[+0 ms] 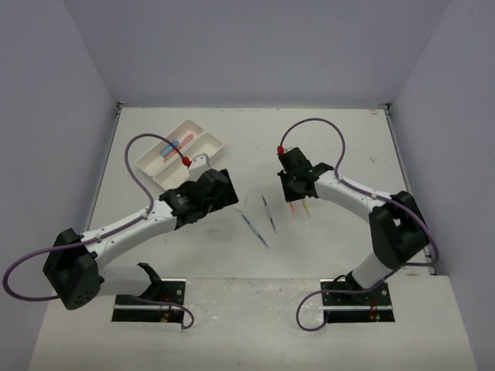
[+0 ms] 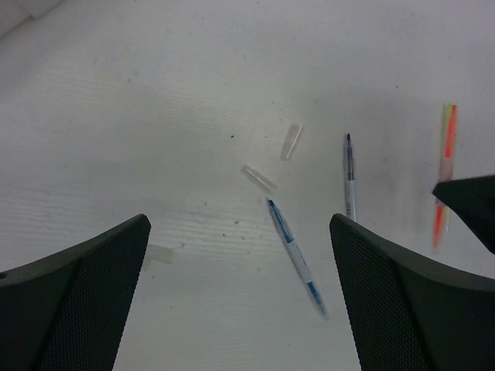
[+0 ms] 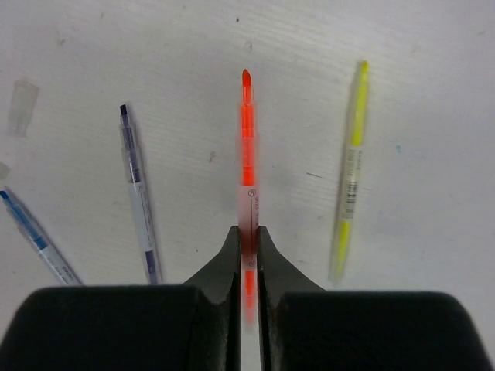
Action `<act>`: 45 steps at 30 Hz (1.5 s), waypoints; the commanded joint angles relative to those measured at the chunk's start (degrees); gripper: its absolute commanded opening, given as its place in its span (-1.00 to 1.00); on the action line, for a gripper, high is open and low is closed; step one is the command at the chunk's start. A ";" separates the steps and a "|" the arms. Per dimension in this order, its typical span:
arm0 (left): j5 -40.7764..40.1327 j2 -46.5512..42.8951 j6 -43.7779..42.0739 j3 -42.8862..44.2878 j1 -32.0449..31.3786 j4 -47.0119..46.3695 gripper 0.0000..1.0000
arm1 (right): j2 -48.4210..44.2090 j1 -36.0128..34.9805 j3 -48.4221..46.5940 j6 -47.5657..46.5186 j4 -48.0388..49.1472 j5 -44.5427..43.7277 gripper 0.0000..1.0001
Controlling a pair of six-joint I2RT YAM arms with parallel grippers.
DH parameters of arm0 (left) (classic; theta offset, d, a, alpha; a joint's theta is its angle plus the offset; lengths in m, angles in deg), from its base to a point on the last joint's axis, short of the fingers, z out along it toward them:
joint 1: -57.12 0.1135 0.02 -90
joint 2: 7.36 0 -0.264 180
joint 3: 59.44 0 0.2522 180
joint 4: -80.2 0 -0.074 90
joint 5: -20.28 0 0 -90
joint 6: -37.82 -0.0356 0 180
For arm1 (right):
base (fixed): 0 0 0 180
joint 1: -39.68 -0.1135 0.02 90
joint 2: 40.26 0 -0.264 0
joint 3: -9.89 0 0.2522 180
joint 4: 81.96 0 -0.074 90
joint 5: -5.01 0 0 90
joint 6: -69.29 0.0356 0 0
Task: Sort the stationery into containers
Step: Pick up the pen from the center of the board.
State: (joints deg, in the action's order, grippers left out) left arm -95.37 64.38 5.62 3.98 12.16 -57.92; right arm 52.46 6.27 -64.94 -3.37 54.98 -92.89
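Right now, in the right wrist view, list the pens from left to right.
blue pen → dark-tipped pen → orange pen, clamped in the right tool → yellow pen

Light is flat and diffuse, from overhead. Top view bright: table (image 1: 340,147) near white, no glare, shadows faint and soft-edged. Side walls go greyer toward 9 and 3 o'clock. Resolution low, small items just streaks. Left wrist view dimmer with a grey cast, lightest at 11 o'clock. Blue pen (image 2: 296,255) smears at its 5 o'clock end; orange marker (image 2: 446,166) at 3 o'clock is soft. Right wrist view well lit. Orange marker is crisp at the 12 o'clock tip, washed out and blurred by the right gripper (image 3: 247,236) at 6 o'clock. Yellow marker (image 3: 349,166) defocused at its lower end.
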 commanded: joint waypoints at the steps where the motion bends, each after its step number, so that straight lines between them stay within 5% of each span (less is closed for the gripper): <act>1: -11.12 7.55 29.85 7.55 -2.27 14.79 1.00 | -9.45 0.76 3.15 0.21 3.33 -5.74 -1.00; 5: -11.05 16.08 38.97 15.54 -2.74 22.52 1.00 | -13.65 2.53 6.53 0.39 6.25 -5.09 -1.00; 10: -5.91 26.87 38.53 25.91 -2.73 25.17 0.96 | -16.33 2.87 8.52 0.64 7.86 -3.66 -1.00; 19: 1.12 31.67 43.83 24.17 -2.84 23.74 -0.35 | -22.67 2.91 11.15 0.41 9.00 -1.77 -1.00; 45: 2.30 37.49 42.17 23.75 -1.45 20.72 -0.37 | -25.47 2.91 12.40 -0.21 10.33 2.65 -1.00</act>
State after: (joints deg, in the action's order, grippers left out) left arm -92.17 102.55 47.69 27.84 10.24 -36.65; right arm 28.16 9.16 -53.00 -3.27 62.93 -91.00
